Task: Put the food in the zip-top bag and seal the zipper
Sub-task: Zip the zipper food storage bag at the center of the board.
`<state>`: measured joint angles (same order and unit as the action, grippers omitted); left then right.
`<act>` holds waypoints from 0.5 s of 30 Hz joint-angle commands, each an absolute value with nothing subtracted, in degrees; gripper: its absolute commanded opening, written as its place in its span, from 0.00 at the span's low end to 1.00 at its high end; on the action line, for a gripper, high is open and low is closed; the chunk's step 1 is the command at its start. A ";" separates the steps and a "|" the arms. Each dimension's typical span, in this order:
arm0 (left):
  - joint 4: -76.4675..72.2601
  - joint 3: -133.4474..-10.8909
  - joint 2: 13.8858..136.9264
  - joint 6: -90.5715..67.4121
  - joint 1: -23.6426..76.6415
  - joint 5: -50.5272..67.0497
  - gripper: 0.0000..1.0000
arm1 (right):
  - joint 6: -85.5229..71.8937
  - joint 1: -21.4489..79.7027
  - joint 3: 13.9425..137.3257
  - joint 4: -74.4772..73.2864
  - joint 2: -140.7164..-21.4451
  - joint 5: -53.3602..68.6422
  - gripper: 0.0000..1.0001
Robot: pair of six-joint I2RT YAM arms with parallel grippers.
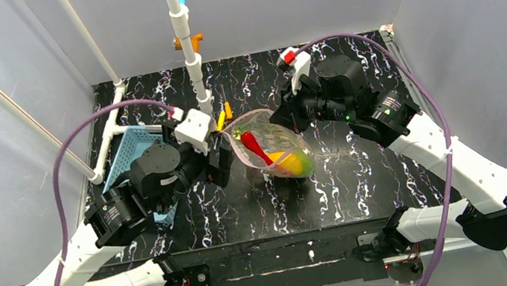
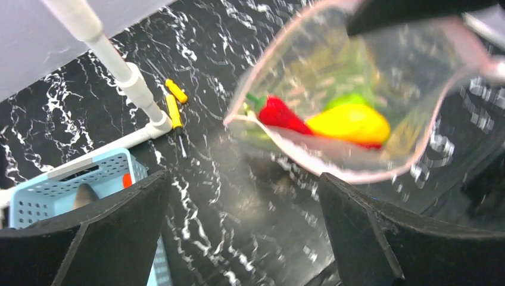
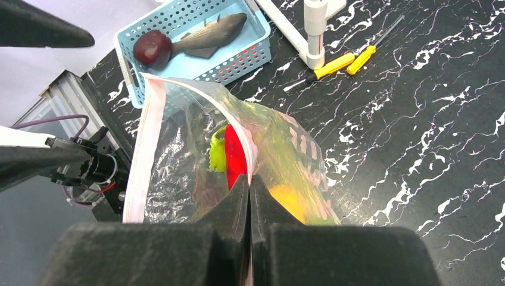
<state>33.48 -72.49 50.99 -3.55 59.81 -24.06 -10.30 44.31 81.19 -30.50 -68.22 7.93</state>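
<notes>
The zip-top bag (image 1: 270,134) hangs from the right gripper over the middle of the table (image 1: 368,186), its mouth facing left. In it lie the chili (image 1: 254,148) and, nearer the front, the fruit (image 1: 293,162). The basket (image 1: 128,153) stands to the bag's left (partly under the left arm (image 1: 127,204)), holding the fish (image 3: 211,33) and a round piece (image 3: 153,49) side by side. Two screwdrivers (image 1: 224,116) lie behind the bag, at the foot of the post (image 1: 196,74).

Left arm (image 1: 74,257), lower left, and right arm (image 1: 469,176), lower right: white link shells, black joint housings, black bases. Purple cable (image 1: 57,185) looped along each arm. White wrist block (image 1: 193,130) with a red tab, one per arm. Left gripper (image 2: 244,179) and right gripper (image 3: 250,182): black matte wedge fingers (image 2: 113,232). Green light (image 1: 347,118) on the right wrist.
</notes>
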 commanded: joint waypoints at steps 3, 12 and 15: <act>36.68 -63.91 45.63 18.77 60.12 -8.29 0.92 | -6.89 44.38 83.33 -28.99 -68.01 10.70 0.01; 19.96 -55.98 42.67 25.82 37.97 24.44 0.90 | -4.78 44.38 82.37 -28.99 -67.71 16.23 0.01; 13.41 -55.12 45.87 22.22 32.58 32.75 0.87 | -4.76 44.38 82.44 -28.70 -67.47 16.86 0.01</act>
<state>25.21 -56.41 43.53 23.87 38.52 12.89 -5.95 44.31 81.20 -31.49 -68.29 13.74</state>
